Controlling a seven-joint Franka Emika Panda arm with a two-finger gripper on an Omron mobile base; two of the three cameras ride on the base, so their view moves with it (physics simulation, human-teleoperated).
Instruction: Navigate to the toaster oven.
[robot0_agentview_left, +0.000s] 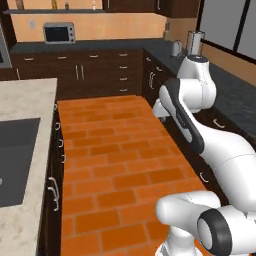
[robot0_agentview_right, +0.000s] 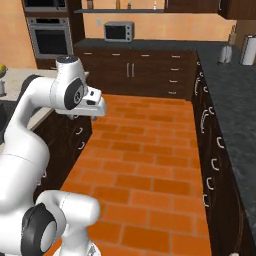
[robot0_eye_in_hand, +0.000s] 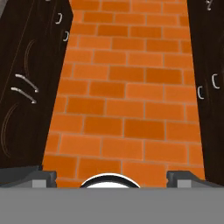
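Observation:
The toaster oven (robot0_agentview_left: 59, 33) is a grey box with a dark glass door. It stands on the far dark counter against the orange wall, across the brick floor, and appears again in the right base view (robot0_agentview_right: 119, 31). My arm is folded over the floor with the hand (robot0_agentview_right: 94, 106) held low, far from the oven. In the hand view my gripper (robot0_eye_in_hand: 111, 178) points down at the bricks. Its two dark fingertips (robot0_eye_in_hand: 43, 177) stand wide apart, open, with nothing between them.
A beige island counter (robot0_agentview_left: 27, 95) with a dark sink (robot0_agentview_left: 15, 160) runs along the left. A dark counter (robot0_agentview_right: 235, 100) with drawers lines the right, carrying a kettle (robot0_agentview_right: 224, 53) and a paper towel roll (robot0_agentview_right: 247, 50). A wall oven (robot0_agentview_right: 49, 37) stands far left. The orange brick floor (robot0_agentview_left: 115, 160) leads ahead.

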